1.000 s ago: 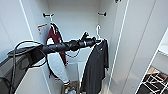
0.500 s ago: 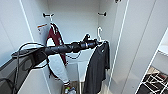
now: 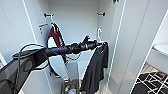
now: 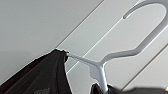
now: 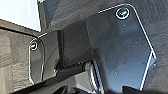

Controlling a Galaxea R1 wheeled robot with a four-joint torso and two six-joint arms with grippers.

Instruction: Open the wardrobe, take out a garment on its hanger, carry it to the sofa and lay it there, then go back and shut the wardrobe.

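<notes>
Left gripper (image 3: 102,44) holds hanger (image 3: 99,35).

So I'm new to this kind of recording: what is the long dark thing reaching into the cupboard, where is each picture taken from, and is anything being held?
The dark jointed thing is the robot's left arm, coming in from the picture's left; its left gripper is at the white hanger that carries the black garment. The head view looks from high on the robot into the open wardrobe. The hanger's hook is free of the rail fittings, so the arm seems to carry it, though the fingers themselves are hard to make out. A maroon jacket with white sleeves hangs on the left inside. The left wrist view is a close-up of the hanger and garment. The right wrist view shows the robot's own dark plate over a dark floor.
</notes>
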